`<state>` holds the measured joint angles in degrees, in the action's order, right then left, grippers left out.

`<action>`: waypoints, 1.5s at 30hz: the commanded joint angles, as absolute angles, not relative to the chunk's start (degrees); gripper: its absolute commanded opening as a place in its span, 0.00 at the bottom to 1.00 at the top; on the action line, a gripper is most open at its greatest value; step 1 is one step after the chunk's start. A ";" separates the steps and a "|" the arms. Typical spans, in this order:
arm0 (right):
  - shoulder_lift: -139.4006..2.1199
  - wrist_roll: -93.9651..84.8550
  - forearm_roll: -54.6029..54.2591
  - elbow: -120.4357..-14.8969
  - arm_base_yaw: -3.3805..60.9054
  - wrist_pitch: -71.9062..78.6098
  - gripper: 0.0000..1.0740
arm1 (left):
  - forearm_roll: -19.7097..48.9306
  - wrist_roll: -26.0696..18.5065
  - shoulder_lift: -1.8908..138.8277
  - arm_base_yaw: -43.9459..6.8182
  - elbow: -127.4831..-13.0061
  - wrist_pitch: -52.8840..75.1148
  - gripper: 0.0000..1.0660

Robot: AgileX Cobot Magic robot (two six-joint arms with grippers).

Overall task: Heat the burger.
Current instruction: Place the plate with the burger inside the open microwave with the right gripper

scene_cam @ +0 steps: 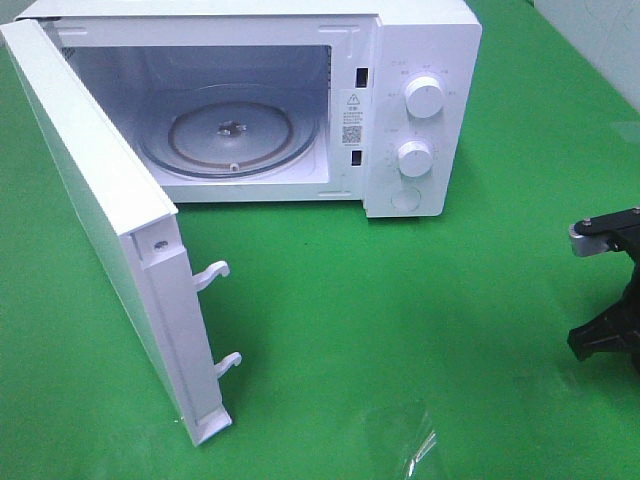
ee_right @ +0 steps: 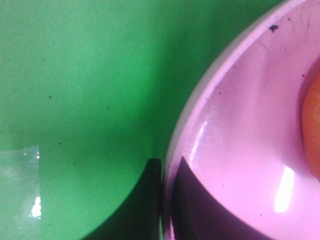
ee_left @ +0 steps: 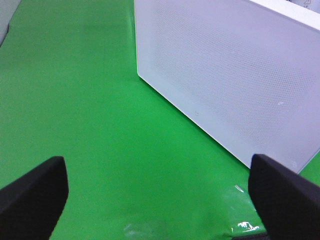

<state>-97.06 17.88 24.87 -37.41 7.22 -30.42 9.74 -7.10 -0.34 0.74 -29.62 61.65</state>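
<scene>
The microwave (scene_cam: 420, 100), upper centre of the exterior view, stands with its door (scene_cam: 90, 190) open and a glass turntable (scene_cam: 230, 130) inside. The pink plate (ee_right: 240, 150) carries the burger (ee_right: 312, 130). The right gripper (ee_right: 168, 167) has its jaws pinching the plate's rim. The left gripper (ee_left: 157, 165) has its jaws spread wide above the green desk (ee_left: 100, 100).

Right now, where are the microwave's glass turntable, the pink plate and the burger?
glass turntable (scene_cam: 195, 135): exterior high view, on the clear glass left of its hub.
pink plate (ee_right: 240, 150): right wrist view, on its bare inner surface.
burger (ee_right: 314, 125): right wrist view, on the orange bun edge.
</scene>
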 commanded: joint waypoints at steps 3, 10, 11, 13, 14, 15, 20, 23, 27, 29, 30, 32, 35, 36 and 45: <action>-96.66 21.43 28.25 -37.13 9.51 -32.66 0.00 | 10.20 -7.05 -0.46 0.86 -29.62 61.59 0.84; -96.49 25.61 32.26 -37.01 13.29 -35.41 0.00 | 10.20 -7.05 -0.46 0.86 -29.62 61.59 0.84; -95.86 25.84 32.49 -37.01 13.92 -35.41 0.00 | 10.20 -7.05 -0.46 0.86 -29.62 61.59 0.84; -94.71 26.07 32.89 -37.01 14.55 -35.81 0.00 | 10.20 -7.05 -0.46 0.86 -29.62 61.59 0.84; -94.71 26.07 32.89 -37.01 14.55 -35.81 0.00 | 10.20 -7.05 -0.46 0.86 -29.62 61.59 0.84; -93.97 26.30 33.23 -37.01 14.84 -36.21 0.00 | 10.20 -7.05 -0.46 0.86 -29.62 61.59 0.84; -90.70 26.99 35.12 -36.67 14.90 -37.99 0.00 | 10.20 -7.05 -0.46 0.86 -29.62 61.59 0.84; -87.49 27.27 35.70 -35.87 14.90 -38.22 0.00 | 10.20 -7.05 -0.46 0.86 -29.62 61.59 0.84; -84.57 27.85 35.98 -34.84 14.90 -38.50 0.00 | 10.20 -7.05 -0.46 0.86 -29.62 61.59 0.84; -83.14 28.59 36.73 -34.26 14.90 -38.85 0.00 | 10.20 -7.05 -0.46 0.86 -29.62 61.59 0.84; -82.33 29.05 37.18 -33.98 14.90 -39.25 0.00 | 10.20 -7.05 -0.46 0.86 -29.62 61.59 0.84; -80.84 29.85 37.53 -33.63 14.90 -39.71 0.00 | 10.20 -7.05 -0.46 0.86 -29.62 61.59 0.84; -77.58 30.08 37.53 -32.60 14.90 -39.88 0.00 | 10.20 -7.05 -0.46 0.86 -29.62 61.59 0.84; -77.58 30.08 37.53 -32.60 14.90 -39.88 0.00 | 10.20 -7.05 -0.46 0.86 -29.62 61.59 0.84; -71.96 30.08 39.42 -32.37 19.71 -44.35 0.00 | 10.20 -7.05 -0.46 0.86 -29.62 61.59 0.84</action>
<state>-73.17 30.02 35.81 -32.37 18.33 -42.86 9.74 -7.10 -0.34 0.74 -29.62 61.65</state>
